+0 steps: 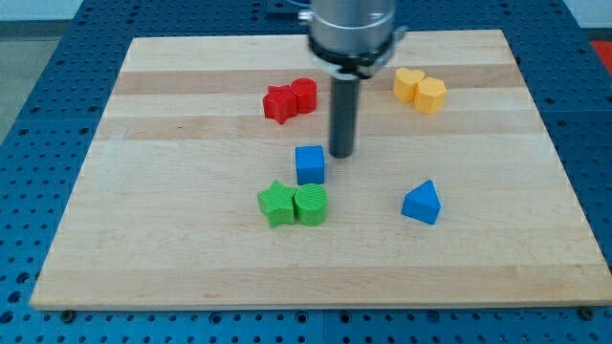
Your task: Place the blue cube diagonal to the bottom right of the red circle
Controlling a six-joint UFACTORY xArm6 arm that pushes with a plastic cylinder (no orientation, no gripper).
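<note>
My tip (pixel 341 155) stands just beside the blue cube (pixel 310 164) at its two o'clock, the cube at six o'clock of the red circle (pixel 304 94), open wooden board (pixel 191 239) toward the right.

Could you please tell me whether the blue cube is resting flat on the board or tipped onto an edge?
Flat. The blue cube shows a level top face and upright sides, with my tip just to its right.

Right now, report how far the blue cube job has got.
Done: the blue cube already sits below the red circle, though hardly to its right. In hand: my tip is just right of the cube. Left: nudging it toward the view's right for a proper diagonal.
</note>
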